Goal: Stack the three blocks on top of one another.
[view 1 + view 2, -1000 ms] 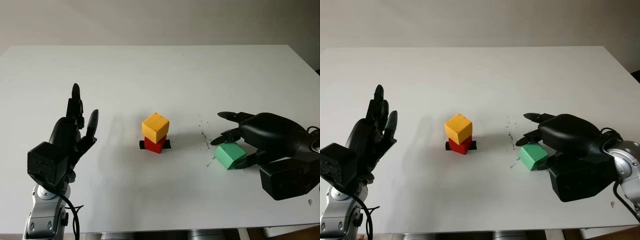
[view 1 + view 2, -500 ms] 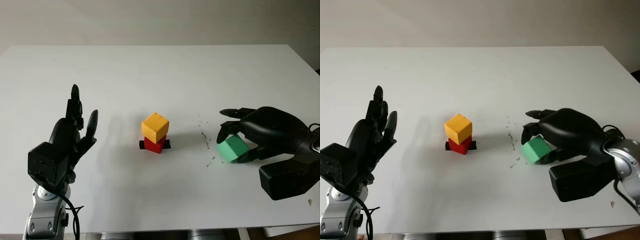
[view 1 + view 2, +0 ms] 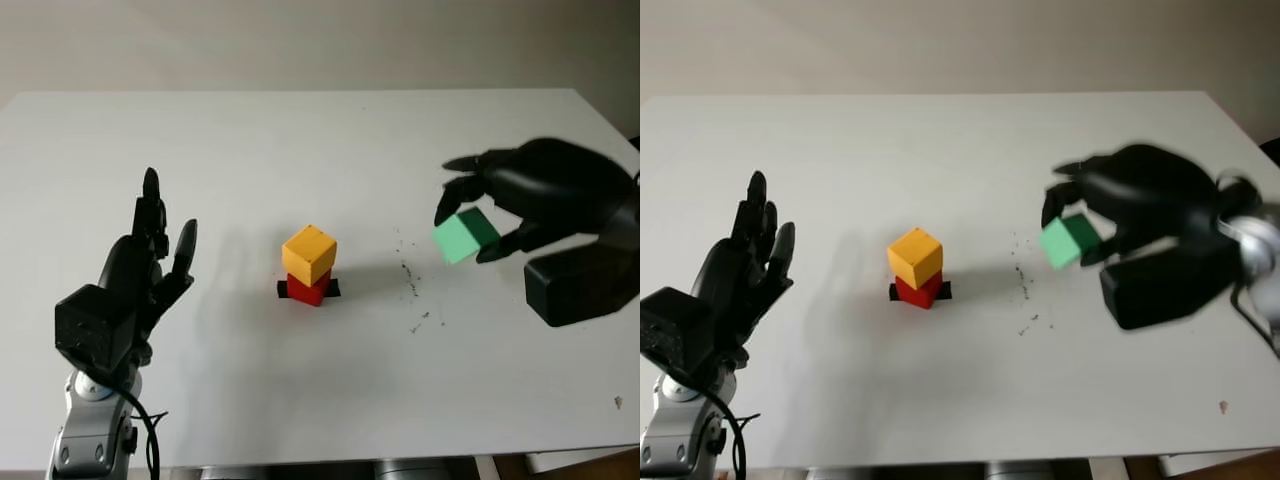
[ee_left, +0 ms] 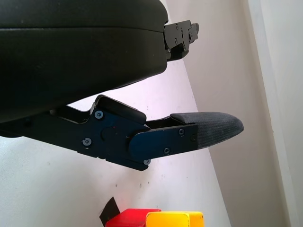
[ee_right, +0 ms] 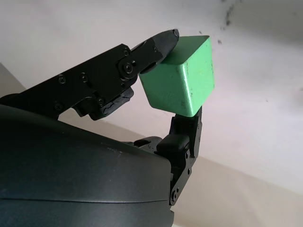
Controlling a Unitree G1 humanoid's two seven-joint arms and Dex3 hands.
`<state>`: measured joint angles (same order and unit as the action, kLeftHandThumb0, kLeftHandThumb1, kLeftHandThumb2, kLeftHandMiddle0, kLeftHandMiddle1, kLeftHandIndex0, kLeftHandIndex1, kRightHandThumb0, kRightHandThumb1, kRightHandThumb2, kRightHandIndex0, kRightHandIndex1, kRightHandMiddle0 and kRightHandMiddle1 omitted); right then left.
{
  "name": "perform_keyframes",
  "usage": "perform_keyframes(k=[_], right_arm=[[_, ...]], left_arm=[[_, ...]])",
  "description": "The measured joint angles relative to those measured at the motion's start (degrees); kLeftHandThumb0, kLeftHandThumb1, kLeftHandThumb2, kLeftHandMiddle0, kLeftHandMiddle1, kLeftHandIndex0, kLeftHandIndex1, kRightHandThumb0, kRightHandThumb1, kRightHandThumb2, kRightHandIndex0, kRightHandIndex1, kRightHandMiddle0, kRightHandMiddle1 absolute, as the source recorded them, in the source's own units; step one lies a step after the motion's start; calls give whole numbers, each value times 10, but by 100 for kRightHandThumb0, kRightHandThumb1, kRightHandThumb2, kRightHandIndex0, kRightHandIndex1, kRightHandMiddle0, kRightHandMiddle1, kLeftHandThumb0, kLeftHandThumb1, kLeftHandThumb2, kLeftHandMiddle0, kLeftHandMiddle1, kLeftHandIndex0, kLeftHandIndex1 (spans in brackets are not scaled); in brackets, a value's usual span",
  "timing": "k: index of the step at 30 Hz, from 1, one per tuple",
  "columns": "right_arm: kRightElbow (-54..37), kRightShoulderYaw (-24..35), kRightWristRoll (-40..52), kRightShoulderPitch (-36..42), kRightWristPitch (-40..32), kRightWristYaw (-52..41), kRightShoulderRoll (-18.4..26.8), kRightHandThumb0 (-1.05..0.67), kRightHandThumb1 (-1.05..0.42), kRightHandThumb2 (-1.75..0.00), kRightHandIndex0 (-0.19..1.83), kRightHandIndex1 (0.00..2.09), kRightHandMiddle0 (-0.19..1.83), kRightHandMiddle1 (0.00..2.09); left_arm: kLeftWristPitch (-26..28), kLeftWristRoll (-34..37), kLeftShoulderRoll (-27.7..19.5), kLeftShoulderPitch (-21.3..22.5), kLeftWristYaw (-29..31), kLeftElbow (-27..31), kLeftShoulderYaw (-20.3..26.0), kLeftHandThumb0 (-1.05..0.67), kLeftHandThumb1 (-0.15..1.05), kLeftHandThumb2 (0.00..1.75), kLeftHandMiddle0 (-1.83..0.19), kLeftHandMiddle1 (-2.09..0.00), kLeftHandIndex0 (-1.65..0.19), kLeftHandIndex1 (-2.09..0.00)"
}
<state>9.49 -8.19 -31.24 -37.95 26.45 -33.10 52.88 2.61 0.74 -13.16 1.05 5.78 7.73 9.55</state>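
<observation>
1. My right hand (image 3: 540, 205) is up above the white bench (image 3: 300, 130) on the right, its fingers (image 5: 156, 45) closed around the green block (image 3: 462, 236), which hangs clear of the surface and is tilted
2. The yellow block (image 3: 309, 253) already sits on the red block (image 3: 308, 289) near the middle of the bench, turned a little against it; the red one rests on a strip of black tape (image 3: 332, 288)
3. My left hand (image 3: 135, 280) is open, raised over the bench on the left, well apart from the stack
4. The step in hand, as I judge it, is carrying the green block across to the stack and setting it on the yellow one
5. To do it well, I would level the green block first, bring it in from above the yellow top, not from the side, and square it to the face
6. I would let go only once it sits flat, since a sideways nudge could topple the 2 blocks below
</observation>
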Motion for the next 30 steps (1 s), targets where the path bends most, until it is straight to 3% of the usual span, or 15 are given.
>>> perform_keyframes(k=[3,14,20,30], right_arm=[[32,-35,2,-70,8,-38,-28,-42,-81,-5,45,7,89,71],[152,-109,7,-273,53,-108,-120,-42,-84,-6,41,4,62,120],[222,-136,12,-332,55,-141,-170,-42,-88,-6,33,3,47,139],[255,-159,12,-386,53,-169,-221,-40,-89,-5,29,4,45,142]], left_arm=[[-4,-1,0,4,0,-6,-4,-77,105,58,19,-2,19,0],[-19,-8,1,9,-5,-18,-9,-76,105,60,19,0,19,0],[-16,-19,4,10,-19,-17,-16,-80,105,61,19,-1,19,0],[-5,-34,10,10,-39,-10,-20,-79,105,61,18,-5,19,-3]])
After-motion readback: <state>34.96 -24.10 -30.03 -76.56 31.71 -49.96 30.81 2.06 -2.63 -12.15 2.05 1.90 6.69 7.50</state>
